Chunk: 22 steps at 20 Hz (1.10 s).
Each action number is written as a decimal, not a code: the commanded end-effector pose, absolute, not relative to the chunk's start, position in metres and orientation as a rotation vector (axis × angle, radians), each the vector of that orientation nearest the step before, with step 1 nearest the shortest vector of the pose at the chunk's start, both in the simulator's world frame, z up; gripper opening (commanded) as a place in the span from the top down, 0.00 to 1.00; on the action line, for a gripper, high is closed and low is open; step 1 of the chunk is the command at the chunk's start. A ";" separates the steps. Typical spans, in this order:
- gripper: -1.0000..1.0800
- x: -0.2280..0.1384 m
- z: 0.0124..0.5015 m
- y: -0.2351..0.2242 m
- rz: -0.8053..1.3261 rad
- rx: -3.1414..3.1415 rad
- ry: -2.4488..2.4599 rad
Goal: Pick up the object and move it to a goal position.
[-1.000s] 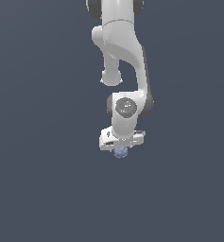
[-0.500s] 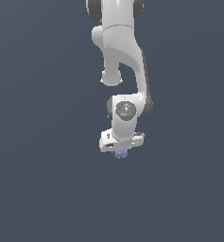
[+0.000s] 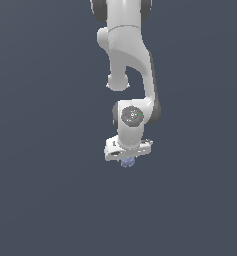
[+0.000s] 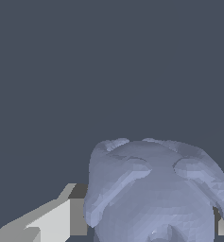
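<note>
Hand [image 3: 127, 159] sat marginally lower than half a second earlier, fingers [image 4: 52, 222] closed against the object [image 3: 127, 162], which hung between them. Wrist view: object [image 4: 156, 194] cut off by frame edge, second finger barely visible. Table [image 3: 40, 200] plain dark grey-blue, no edges discernible.

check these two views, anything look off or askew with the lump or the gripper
Nothing stands out. The pale blue-grey knobbly lump sits between the fingers of the white gripper, looks whole, and peeks out just beneath the hand in the exterior view. Around it is only the plain dark surface; no goal marker shows.
</note>
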<state>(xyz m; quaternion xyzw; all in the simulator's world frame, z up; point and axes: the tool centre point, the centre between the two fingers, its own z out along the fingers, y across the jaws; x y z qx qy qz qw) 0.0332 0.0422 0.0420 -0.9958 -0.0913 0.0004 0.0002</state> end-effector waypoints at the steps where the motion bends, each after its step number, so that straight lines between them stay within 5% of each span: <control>1: 1.00 0.035 0.048 0.034 0.000 -3.129 -0.285; 22: 1.00 0.065 0.163 -0.120 0.000 -3.128 -0.286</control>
